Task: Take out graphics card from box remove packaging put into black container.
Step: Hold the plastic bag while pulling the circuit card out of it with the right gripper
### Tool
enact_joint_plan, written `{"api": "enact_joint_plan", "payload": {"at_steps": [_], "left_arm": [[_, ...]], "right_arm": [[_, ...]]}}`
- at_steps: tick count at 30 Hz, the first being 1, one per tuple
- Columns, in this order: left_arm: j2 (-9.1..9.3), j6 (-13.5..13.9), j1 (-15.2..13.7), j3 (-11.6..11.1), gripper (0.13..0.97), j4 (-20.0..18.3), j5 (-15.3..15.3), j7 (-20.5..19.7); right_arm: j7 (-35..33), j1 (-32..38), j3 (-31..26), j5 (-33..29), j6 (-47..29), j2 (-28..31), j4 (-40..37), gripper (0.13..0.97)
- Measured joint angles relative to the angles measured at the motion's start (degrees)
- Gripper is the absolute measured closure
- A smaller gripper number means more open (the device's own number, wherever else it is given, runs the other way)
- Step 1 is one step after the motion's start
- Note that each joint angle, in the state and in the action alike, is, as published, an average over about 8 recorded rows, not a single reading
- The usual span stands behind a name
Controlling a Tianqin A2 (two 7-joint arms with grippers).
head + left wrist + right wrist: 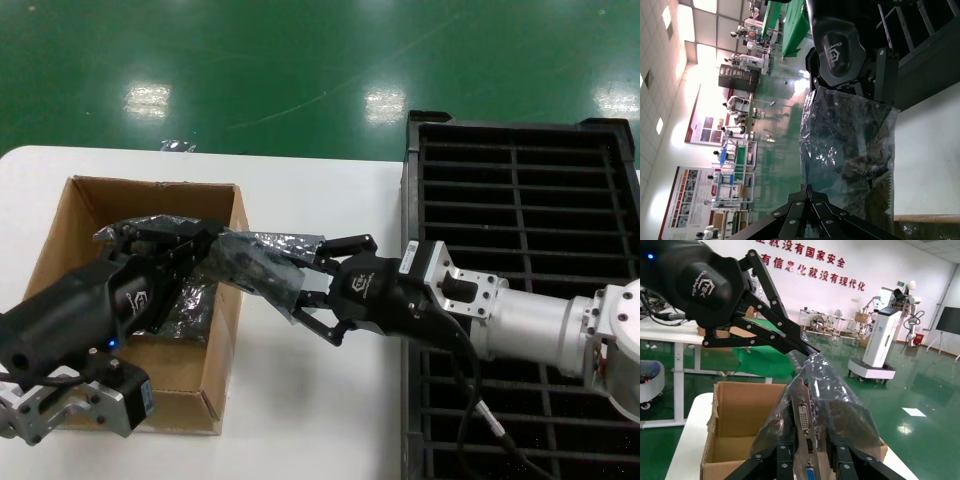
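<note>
Both jaws pinch the packaging (262,268) at centre frame in the head view: left gripper (205,243) at its left end over the box (222,330), right gripper (312,287) at its right end, with the black container (520,190) at far right. From the left wrist, the bag (847,150) stretches toward the right gripper (852,92). From the right wrist, the graphics card (805,422) apparently sits inside the bag, bracket showing, left fingertips (807,348) nipping the far end.
</note>
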Motion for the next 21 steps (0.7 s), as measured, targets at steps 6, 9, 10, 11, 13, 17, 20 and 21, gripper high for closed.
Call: {"api": "enact_joint_plan", "payload": {"at_steps": [6, 9, 10, 11, 13, 17, 20, 21], "left_arm": [[0.0, 0.0, 0.0, 0.0, 0.958, 0.0, 0.0, 0.0], [0.0, 0.0, 0.0, 0.0, 0.958, 0.0, 0.0, 0.0], [0.0, 0.0, 0.0, 0.0, 0.958, 0.0, 0.0, 0.0], [0.0, 0.0, 0.0, 0.0, 0.958, 0.0, 0.0, 0.0], [0.0, 0.0, 0.0, 0.0, 0.958, 0.0, 0.0, 0.0], [0.0, 0.0, 0.0, 0.0, 0.958, 0.0, 0.0, 0.0], [0.0, 0.0, 0.0, 0.0, 0.958, 0.0, 0.0, 0.0], [0.0, 0.0, 0.0, 0.0, 0.958, 0.0, 0.0, 0.0]], "right_arm": [[-0.5, 0.3, 0.3, 0.0, 0.5, -1.2, -1.5, 0.824], [-0.8, 0.4, 0.5, 0.0, 0.9, -1.7, -2.2, 0.843], [-0.9, 0.4, 0.5, -0.1, 1.0, -1.9, -2.4, 0.853], [-1.0, 0.4, 0.6, -0.1, 1.1, -2.1, -2.7, 0.863], [-1.2, 0.4, 0.7, -0.1, 1.4, -2.5, -3.2, 0.882], [-1.5, 0.4, 1.0, -0.1, 2.0, -3.0, -3.7, 0.902], [-1.2, 0.1, 1.2, -0.2, 2.2, -2.7, -2.8, 0.905], [-0.9, -0.1, 1.2, -0.2, 2.1, -2.4, -2.2, 0.905]]}}
